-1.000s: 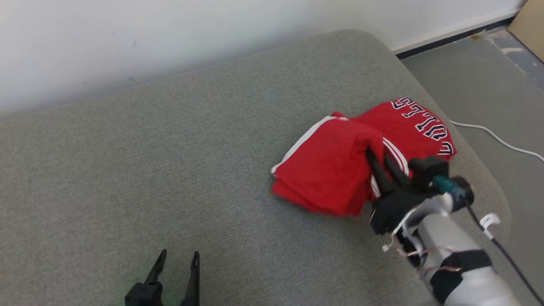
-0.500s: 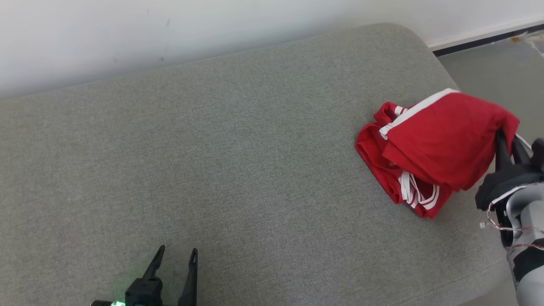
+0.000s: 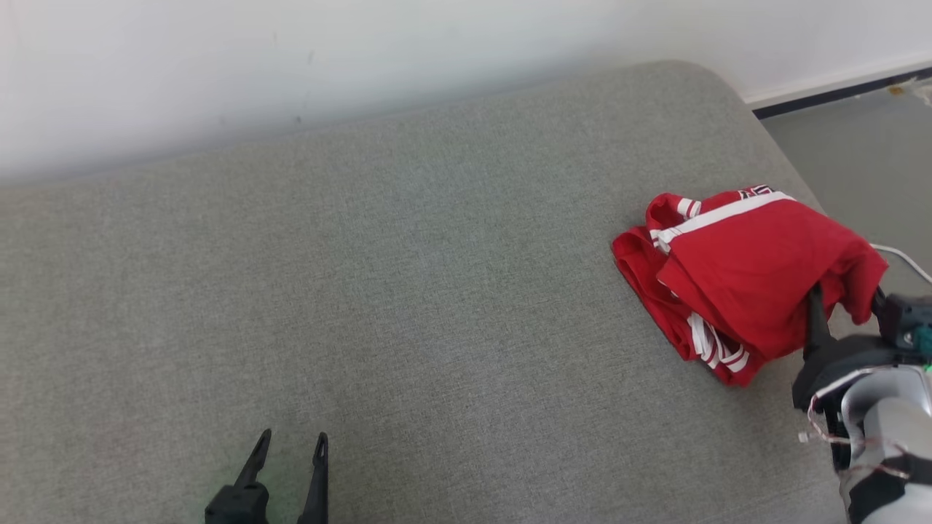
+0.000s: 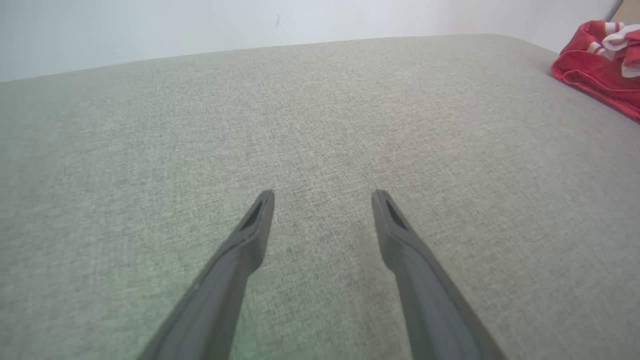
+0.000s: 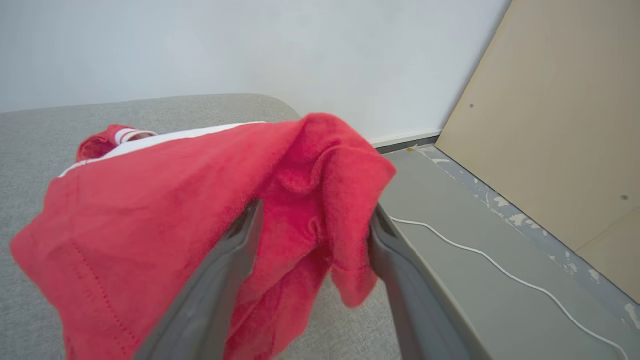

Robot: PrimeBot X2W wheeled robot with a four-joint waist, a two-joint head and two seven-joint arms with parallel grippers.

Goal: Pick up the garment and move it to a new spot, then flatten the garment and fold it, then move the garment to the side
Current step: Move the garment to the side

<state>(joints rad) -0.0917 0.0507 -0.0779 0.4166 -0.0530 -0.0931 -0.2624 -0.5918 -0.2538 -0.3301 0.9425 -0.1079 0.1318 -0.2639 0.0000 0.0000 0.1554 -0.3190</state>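
Two grippers spread wide; red garment at the right end of the grey bench.

We note the garment lies bunched near the bench's right edge, white trim showing. The right gripper has its fingers well apart, with a loose fold of the cloth draped over and between them. The left gripper, also wide and holding nothing, hangs low over bare upholstery, well apart from the garment. We see a white cable on the floor past the bench.

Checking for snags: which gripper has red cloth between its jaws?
The right gripper: the red garment hangs between its spread jaws. The left gripper frames bare grey cushion.
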